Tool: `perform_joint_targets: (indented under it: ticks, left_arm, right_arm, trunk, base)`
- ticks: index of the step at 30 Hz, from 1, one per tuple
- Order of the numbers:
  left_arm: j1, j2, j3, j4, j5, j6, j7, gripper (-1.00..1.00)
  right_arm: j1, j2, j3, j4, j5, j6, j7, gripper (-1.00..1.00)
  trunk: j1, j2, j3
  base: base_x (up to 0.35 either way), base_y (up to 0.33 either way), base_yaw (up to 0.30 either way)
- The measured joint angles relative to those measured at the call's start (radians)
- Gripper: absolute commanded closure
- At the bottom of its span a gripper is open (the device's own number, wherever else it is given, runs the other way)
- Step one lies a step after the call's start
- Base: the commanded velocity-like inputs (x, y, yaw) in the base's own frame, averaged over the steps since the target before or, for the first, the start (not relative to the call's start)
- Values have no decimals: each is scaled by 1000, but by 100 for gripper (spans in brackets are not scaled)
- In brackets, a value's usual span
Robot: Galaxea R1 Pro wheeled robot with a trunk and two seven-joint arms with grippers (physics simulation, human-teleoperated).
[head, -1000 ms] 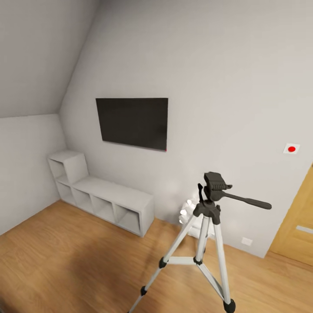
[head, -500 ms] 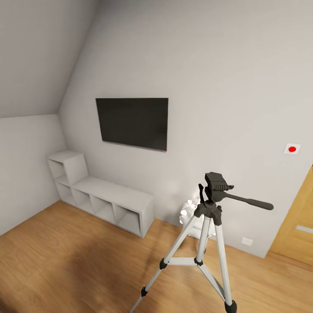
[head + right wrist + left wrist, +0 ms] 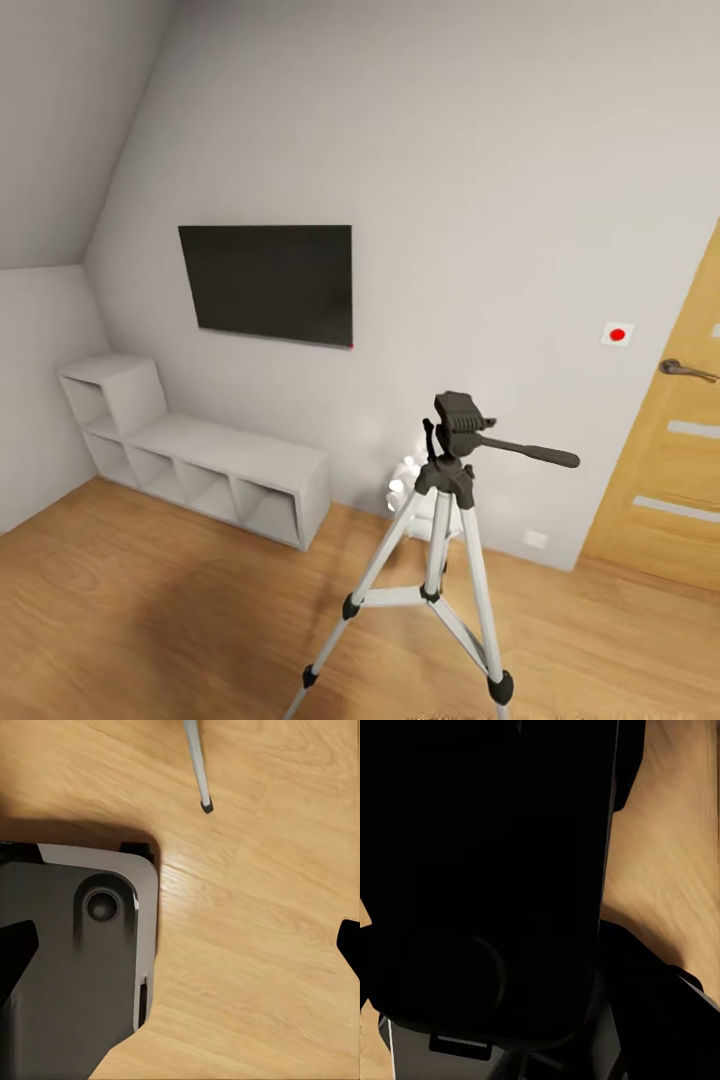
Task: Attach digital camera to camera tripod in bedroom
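The camera tripod (image 3: 440, 530) stands on the wood floor of the bedroom, low and right of centre in the head view. It has silver legs and a black head (image 3: 460, 415), bare on top, with a long pan handle (image 3: 535, 455) pointing right. One of its black feet (image 3: 207, 806) shows in the right wrist view. My right gripper (image 3: 184, 949) is open over the floor, holding nothing. In the left wrist view a big black boxy shape (image 3: 487, 870) sits right against the lens; I cannot tell whether it is the digital camera.
A black TV (image 3: 268, 283) hangs on the grey-white wall above a low grey cube shelf (image 3: 200, 465). A white spiky lamp (image 3: 408, 485) stands behind the tripod. An oak door (image 3: 670, 450) is at the right. My own base (image 3: 75, 967) lies below the right gripper.
The whole head view has shifted left, so the camera has turned right. More of the oak door and its handle now show. The tripod itself has not moved.
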Motion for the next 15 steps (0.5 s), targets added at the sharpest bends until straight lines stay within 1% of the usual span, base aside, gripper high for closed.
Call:
perform_joint_targets:
  ticks: [11, 15]
  left_arm:
    - [0, 0, 0, 0, 0, 0, 0, 100]
    - [0, 0, 0, 0, 0, -1, 0, 100]
  right_arm:
    - [0, -1, 0, 0, 0, 0, 1, -100]
    - [0, -1, 0, 0, 0, 0, 0, -100]
  trunk:
    - [0, 0, 0]
    - [0, 0, 0]
  base:
    - [0, 0, -247]
    - [0, 0, -132]
